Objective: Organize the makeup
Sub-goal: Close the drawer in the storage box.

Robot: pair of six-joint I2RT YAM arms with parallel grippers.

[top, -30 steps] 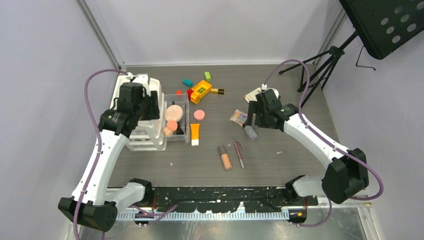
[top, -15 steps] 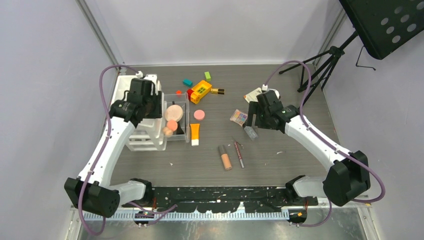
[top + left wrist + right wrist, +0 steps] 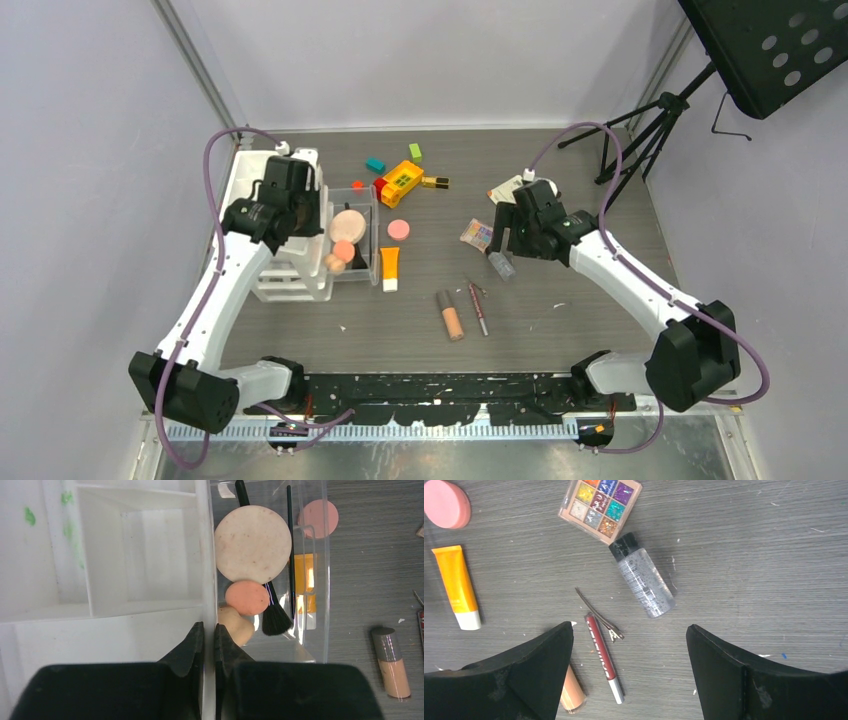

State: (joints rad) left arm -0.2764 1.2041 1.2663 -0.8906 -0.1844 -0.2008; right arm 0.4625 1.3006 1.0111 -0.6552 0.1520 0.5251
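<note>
Your right end effector [image 3: 628, 629] hangs released, jaws wide, over the clear glitter-filled bottle with a black cap [image 3: 641, 575]. The bottle lies flat on the grey worktop [image 3: 749, 555] just ahead of the fingertips, its long axis diagonal and its cap toward the square eyeshadow palette [image 3: 600, 507] — I'd judge a wrist twist is needed to straddle it. That arm reaches inward, wrist down. The left end effector [image 3: 209, 630] (well apart) is clenched on a thin wall [image 3: 209, 605] beside the clear plastic box [image 3: 326, 580].

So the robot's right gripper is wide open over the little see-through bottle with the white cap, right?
Almost. The cap on the see-through bottle is black, not white, as the right wrist view shows clearly. The rest is right: the right gripper is wide open over that bottle.
</note>
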